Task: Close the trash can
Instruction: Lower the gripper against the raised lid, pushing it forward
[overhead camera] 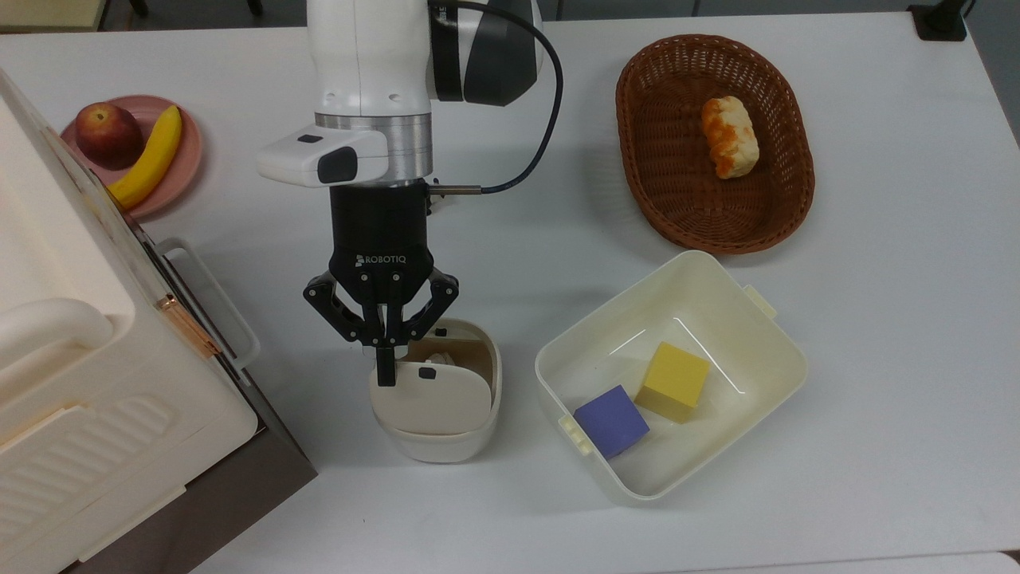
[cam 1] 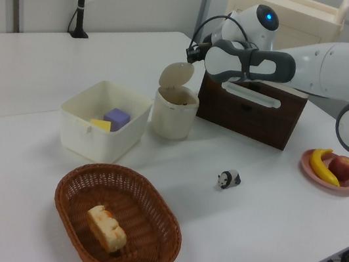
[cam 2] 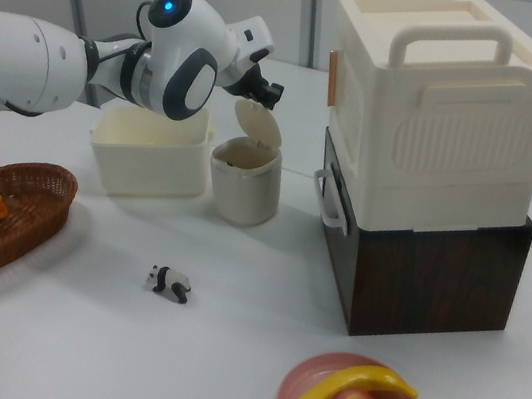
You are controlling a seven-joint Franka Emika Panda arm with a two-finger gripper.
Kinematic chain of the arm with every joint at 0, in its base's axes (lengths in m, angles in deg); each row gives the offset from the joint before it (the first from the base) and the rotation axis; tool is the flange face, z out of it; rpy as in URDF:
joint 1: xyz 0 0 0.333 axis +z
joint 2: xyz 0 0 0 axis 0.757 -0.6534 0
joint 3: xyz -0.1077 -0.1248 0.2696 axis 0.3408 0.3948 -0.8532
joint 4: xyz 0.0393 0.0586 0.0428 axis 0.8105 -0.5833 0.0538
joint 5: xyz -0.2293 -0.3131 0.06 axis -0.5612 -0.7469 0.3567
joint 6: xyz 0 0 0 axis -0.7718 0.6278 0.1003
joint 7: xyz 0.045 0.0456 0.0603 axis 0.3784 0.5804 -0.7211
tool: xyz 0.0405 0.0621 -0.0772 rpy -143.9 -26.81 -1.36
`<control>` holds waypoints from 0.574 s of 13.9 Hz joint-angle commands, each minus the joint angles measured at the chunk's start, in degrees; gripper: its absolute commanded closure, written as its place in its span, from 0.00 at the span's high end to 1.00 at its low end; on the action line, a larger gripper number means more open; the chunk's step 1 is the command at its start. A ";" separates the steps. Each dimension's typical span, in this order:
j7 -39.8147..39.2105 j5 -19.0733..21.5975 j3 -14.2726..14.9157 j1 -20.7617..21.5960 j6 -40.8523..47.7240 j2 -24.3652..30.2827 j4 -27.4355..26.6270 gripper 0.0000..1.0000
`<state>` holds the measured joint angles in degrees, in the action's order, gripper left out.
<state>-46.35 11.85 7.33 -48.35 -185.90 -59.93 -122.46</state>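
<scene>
The trash can (overhead camera: 437, 438) is a small cream bin standing near the middle of the table, also seen in the left view (cam 1: 174, 114) and the right view (cam 2: 243, 188). Its hinged lid (overhead camera: 434, 395) with a small black button stands raised, leaving the brownish inner rim and a crumpled white scrap inside exposed. My gripper (overhead camera: 386, 371) is shut, its fingers together, and its tip sits at the lid's upper edge on the top view's left. In the left view my gripper (cam 1: 191, 52) hovers just above the upright lid (cam 1: 175, 75). The right view shows my gripper (cam 2: 269, 93) over the lid (cam 2: 259, 126).
A big cream appliance (overhead camera: 72, 375) on a dark brown box stands close on the top view's left. A lidless cream tub (overhead camera: 765, 343) with a yellow and a purple block sits on the top view's right. Also present: a wicker basket (overhead camera: 653, 159) with bread, a pink plate (overhead camera: 187, 159) with fruit, and a panda figurine (cam 1: 227, 178).
</scene>
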 commanded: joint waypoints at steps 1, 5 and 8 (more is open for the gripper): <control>0.02 -1.07 -0.61 0.29 -0.55 2.64 -3.54 0.00; -0.07 -1.33 -0.88 0.29 -0.47 5.28 -6.98 0.00; -0.50 -1.68 -1.05 0.29 -0.46 5.73 -8.47 0.00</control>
<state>-46.38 11.16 6.44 -48.30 -185.90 -57.49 -126.04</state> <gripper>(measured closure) 0.991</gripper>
